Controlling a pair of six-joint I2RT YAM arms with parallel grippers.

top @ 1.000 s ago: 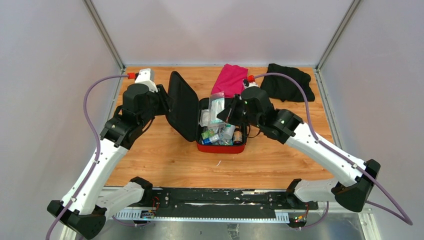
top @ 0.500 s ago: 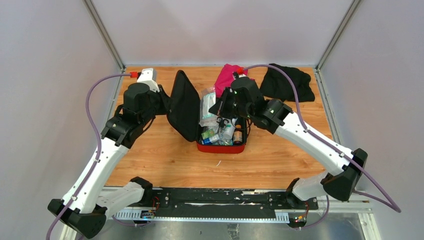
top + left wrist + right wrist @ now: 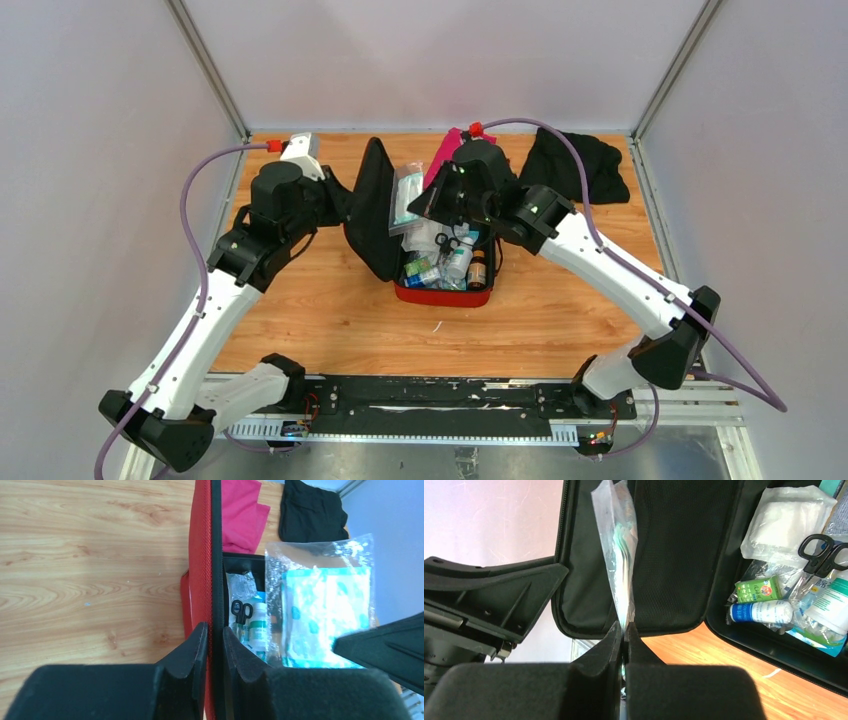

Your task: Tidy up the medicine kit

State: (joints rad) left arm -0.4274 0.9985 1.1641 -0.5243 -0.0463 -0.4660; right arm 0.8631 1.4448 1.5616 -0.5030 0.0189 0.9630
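The medicine kit (image 3: 440,296) lies open in the middle of the table, a red soft case with black lining. Its lid (image 3: 372,225) stands nearly upright on the left. My left gripper (image 3: 215,635) is shut on the lid's (image 3: 202,555) free edge, one finger on the red outside, one on the lining. My right gripper (image 3: 624,627) is shut on the lower edge of a clear plastic bag (image 3: 619,555) of teal-and-white packets, held up in front of the lid's lining (image 3: 674,555). The bag (image 3: 404,190) hangs above the case's left part.
The case's base holds black scissors (image 3: 821,552), a gauze pack (image 3: 784,520), a green box (image 3: 756,590), a blue tube (image 3: 759,612) and a white bottle (image 3: 258,630). A folded pink cloth (image 3: 440,165) and a black cloth (image 3: 590,165) lie at the table's far edge.
My right gripper has carried the plastic bag up and leftward, from over the base to in front of the lid. The left gripper has closed on the lid's edge, and the lid stands more upright.
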